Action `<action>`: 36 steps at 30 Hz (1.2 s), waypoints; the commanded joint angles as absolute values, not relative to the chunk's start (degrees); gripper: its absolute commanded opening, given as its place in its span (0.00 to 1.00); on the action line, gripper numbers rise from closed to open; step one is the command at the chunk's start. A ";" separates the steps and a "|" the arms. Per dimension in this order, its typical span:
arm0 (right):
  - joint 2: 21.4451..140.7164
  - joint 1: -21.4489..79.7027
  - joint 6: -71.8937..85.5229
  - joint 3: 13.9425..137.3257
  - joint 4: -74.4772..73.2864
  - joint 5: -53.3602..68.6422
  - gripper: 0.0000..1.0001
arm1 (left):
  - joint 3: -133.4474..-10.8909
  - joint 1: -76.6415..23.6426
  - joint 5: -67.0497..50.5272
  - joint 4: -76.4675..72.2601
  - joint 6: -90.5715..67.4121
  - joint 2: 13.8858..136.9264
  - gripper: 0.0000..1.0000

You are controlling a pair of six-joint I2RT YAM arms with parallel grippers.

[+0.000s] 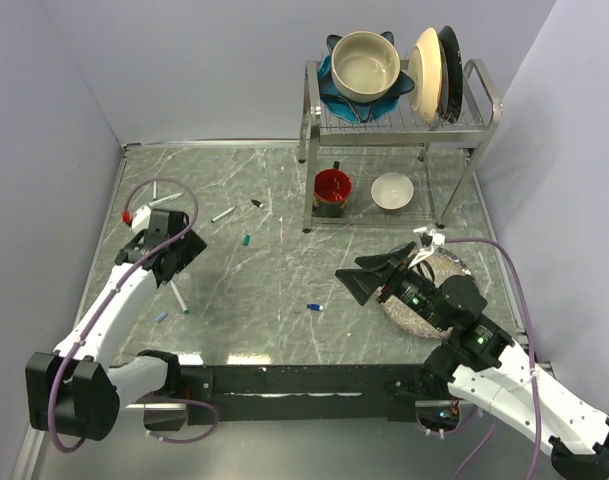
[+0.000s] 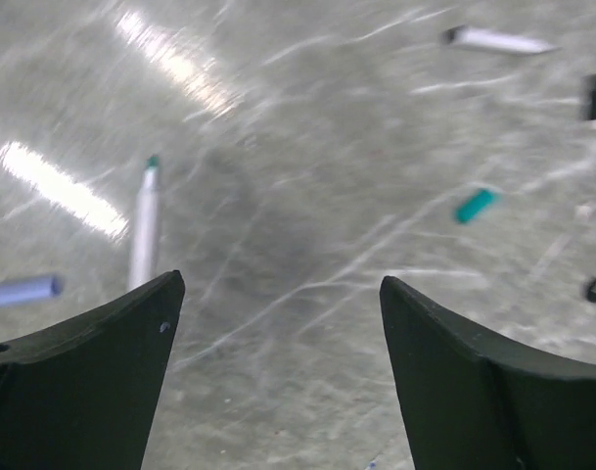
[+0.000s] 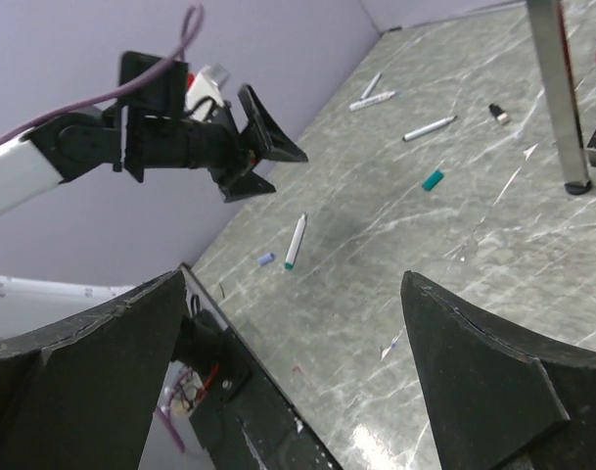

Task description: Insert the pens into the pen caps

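A white pen (image 1: 179,294) with a teal tip lies on the marble table, just below my left gripper (image 1: 184,262). In the left wrist view that pen (image 2: 144,230) sits ahead and to the left of the open, empty left gripper (image 2: 281,280). A blue pen cap (image 2: 25,289) lies left of it and a teal pen cap (image 2: 475,205) to the right. More pens (image 1: 222,214) (image 1: 164,200) lie further back, with a black pen cap (image 1: 256,203) near them. My right gripper (image 1: 349,275) hovers open above mid-table, and the right gripper (image 3: 292,279) holds nothing.
A dish rack (image 1: 399,120) with bowls and plates stands at the back right, with a red mug (image 1: 332,188) and a white bowl (image 1: 392,190) under it. A small blue piece (image 1: 314,307) lies mid-table. A silvery plate (image 1: 464,265) sits under the right arm. Walls close in on both sides.
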State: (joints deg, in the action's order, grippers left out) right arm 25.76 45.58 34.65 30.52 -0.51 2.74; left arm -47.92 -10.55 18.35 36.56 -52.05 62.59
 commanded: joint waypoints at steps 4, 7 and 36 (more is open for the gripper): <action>27.51 45.44 33.66 30.41 4.22 7.29 0.95 | -42.98 -6.86 17.48 36.12 -58.10 65.73 0.79; 27.86 45.44 33.84 30.15 4.83 8.35 0.93 | -43.15 -5.80 18.72 36.56 -57.57 68.64 0.74; 25.84 45.44 34.37 30.76 3.61 8.88 0.85 | -36.57 -1.06 15.83 29.62 -58.89 77.43 0.55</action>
